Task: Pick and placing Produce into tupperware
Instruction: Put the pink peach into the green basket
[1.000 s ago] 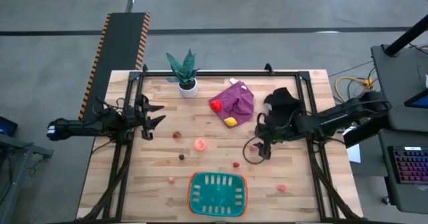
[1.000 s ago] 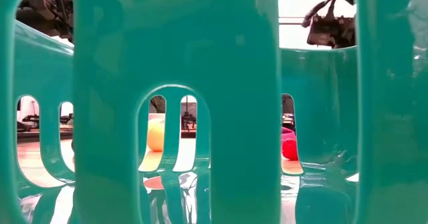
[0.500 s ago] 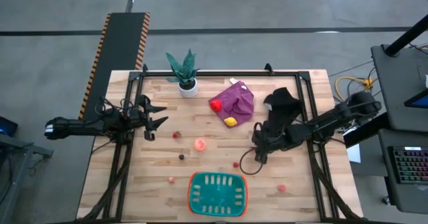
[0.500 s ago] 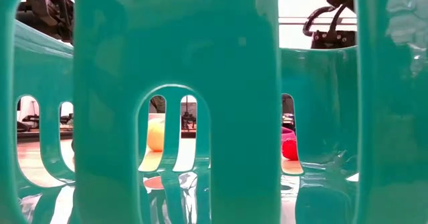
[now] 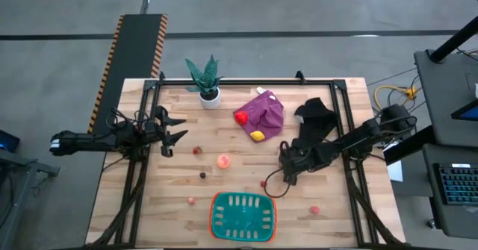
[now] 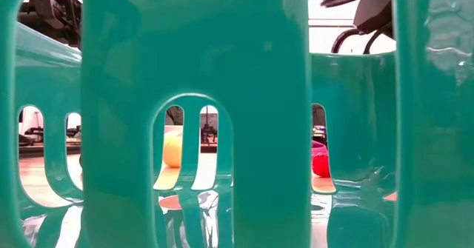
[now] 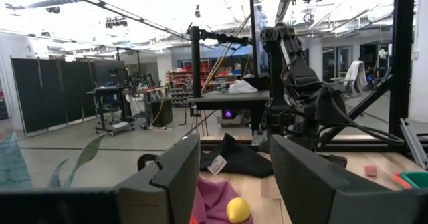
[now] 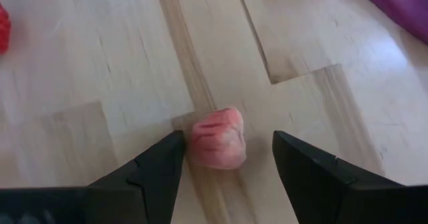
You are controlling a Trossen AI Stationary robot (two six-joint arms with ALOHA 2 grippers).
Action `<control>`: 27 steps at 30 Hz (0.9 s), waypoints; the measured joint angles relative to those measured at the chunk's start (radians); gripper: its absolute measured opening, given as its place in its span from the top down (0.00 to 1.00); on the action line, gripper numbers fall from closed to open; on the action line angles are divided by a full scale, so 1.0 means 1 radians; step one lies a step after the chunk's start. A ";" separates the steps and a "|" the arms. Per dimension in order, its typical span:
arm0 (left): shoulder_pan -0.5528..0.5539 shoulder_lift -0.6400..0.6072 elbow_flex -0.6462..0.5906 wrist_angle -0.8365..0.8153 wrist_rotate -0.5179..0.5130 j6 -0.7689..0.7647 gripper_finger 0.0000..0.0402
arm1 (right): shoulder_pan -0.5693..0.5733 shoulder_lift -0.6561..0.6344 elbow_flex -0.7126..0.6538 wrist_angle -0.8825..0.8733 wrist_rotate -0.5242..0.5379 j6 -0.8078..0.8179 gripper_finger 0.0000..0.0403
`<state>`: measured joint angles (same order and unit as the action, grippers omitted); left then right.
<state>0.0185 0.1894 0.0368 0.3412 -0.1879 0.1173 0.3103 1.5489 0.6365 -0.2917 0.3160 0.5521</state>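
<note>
Toy produce spread on the surface, teal tupperware standing empty.

You see the tupperware (image 5: 242, 216), teal with an orange-red rim, upright at the near edge. A red piece (image 5: 241, 118) and a yellow piece (image 5: 258, 136) lie on purple fabric. A peach-orange piece (image 5: 223, 160), a dark round piece (image 5: 202, 175) and a small pink piece (image 8: 217, 138) lie apart on the wood.
</note>
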 joint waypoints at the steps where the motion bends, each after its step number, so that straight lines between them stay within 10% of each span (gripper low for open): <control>1: 0.000 0.000 0.000 0.001 0.000 0.000 0.58 | 0.001 0.006 0.000 0.002 0.000 0.006 0.45; 16: 0.000 0.023 0.000 0.001 0.000 -0.001 0.58 | 0.000 -0.007 -0.003 0.024 -0.002 0.024 0.47; 27: 0.000 0.042 0.000 0.001 0.000 -0.001 0.58 | 0.000 -0.007 -0.003 0.028 -0.007 0.024 0.77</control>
<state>0.0185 0.2314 0.0368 0.3420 -0.1883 0.1165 0.3103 1.5421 0.6334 -0.2638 0.3088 0.5756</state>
